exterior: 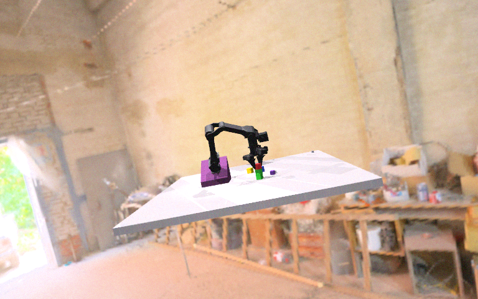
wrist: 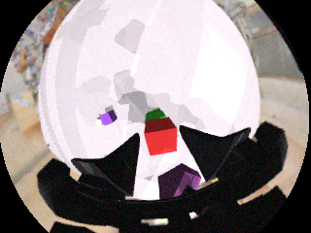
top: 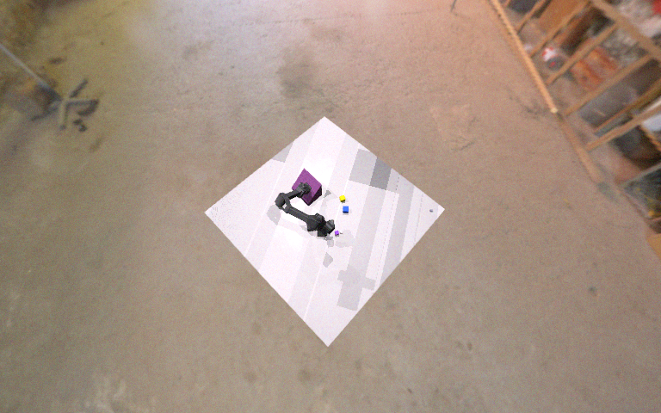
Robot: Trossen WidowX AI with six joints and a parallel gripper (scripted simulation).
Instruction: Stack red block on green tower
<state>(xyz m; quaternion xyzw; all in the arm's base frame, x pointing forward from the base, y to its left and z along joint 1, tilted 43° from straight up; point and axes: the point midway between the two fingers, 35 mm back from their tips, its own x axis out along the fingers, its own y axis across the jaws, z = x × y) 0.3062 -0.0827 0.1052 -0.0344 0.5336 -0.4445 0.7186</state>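
The red block (exterior: 258,166) (wrist: 161,140) sits on top of the green tower (exterior: 259,174) (wrist: 155,115), roughly lined up with it in the exterior view. The tower stands upright; in the wrist view only a bit of its green shows behind the red block. My gripper (exterior: 257,166) (wrist: 159,131) is open, with its fingers on either side of the red block. In the wrist view a gap shows between each finger and the block. In the top view the arm hides the tower and the red block.
A small purple block (top: 336,233) (exterior: 272,172) (wrist: 108,116) lies close to the tower. A blue block (top: 345,209) (exterior: 262,169) and a yellow block (top: 342,198) (exterior: 249,170) lie beyond it in the exterior view. The arm's base stands on a large purple box (top: 314,190) (exterior: 208,180).
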